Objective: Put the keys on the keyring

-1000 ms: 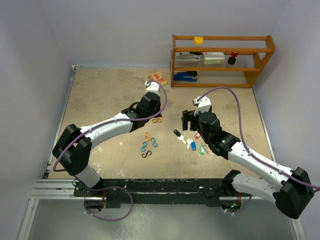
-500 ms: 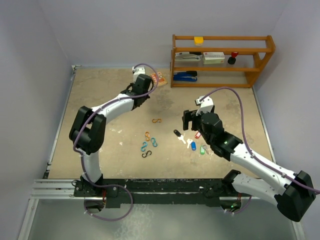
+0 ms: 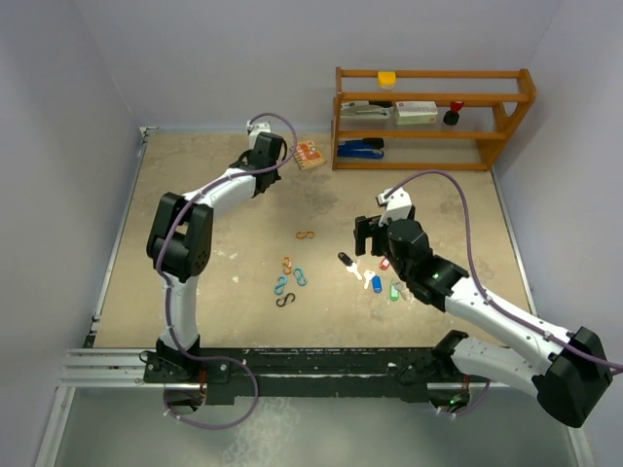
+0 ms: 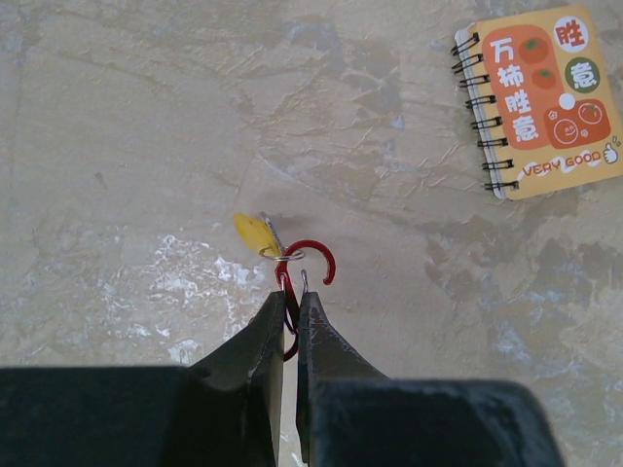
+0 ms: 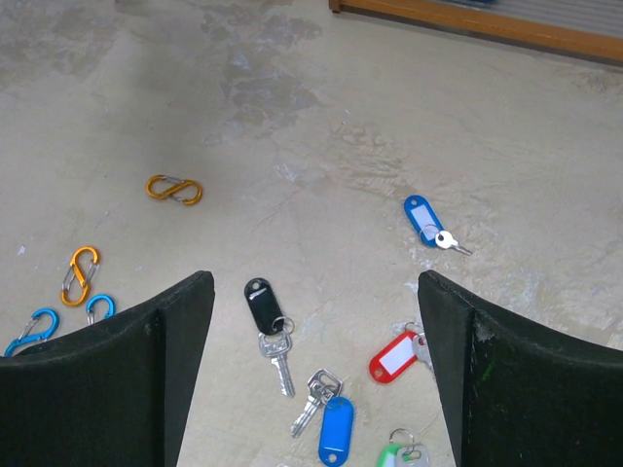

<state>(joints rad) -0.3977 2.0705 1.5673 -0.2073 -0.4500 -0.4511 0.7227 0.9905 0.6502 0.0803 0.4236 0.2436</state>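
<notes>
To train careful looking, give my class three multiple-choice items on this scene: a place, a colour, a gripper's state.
1. Where is the orange notebook? A on the table beside the shelf; B on the shelf; C between the arm bases.
2. The tag on the clip in the left gripper is: A green; B black; C yellow.
3. The right gripper is: A shut on a key; B open, empty; C shut on a clip.
Answers: A, it lies flat by the shelf's left foot; C, the left wrist view shows yellow; B, its fingers stand wide apart above the keys.
</notes>
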